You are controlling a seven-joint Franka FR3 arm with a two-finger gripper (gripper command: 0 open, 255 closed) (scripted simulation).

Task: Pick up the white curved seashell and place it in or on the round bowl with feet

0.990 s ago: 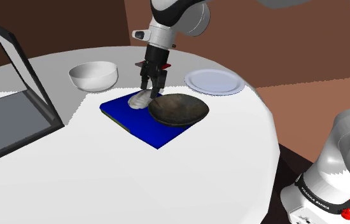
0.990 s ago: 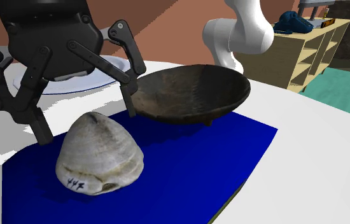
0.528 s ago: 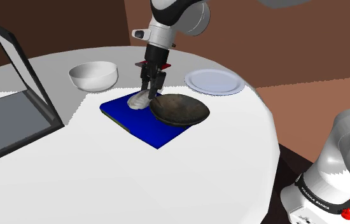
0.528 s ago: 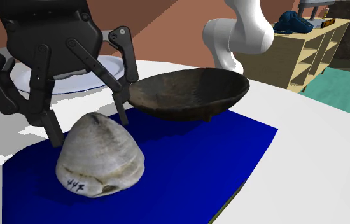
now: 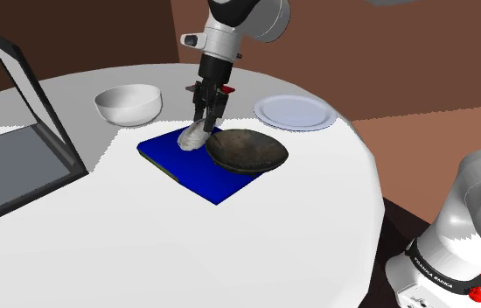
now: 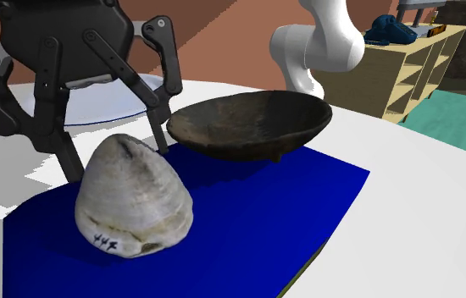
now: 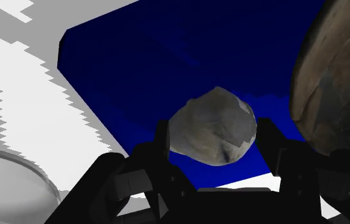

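Clasps the pale, ribbed seashell between the two black fingers of the gripper, one pressed to each flank near its upper half, at a wide spread. Seen likewise in the second exterior view: gripper straddling the hump of the seashell, small dark marks low on its front. Cannot tell whether lifted clear or touching the blue mat underneath.

Just beside, on the same mat, toward the shoulder view's right: the dark round bowl, shallow, on short feet, close to the seashell but apart from it. One gripper finger between the two.

Further out on the white round table: a white bowl beyond the mat, a white plate behind the dark bowl, an open laptop at the shoulder view's left.

Reaches down from above, white arm near vertical, gripper pointing straight at the mat.
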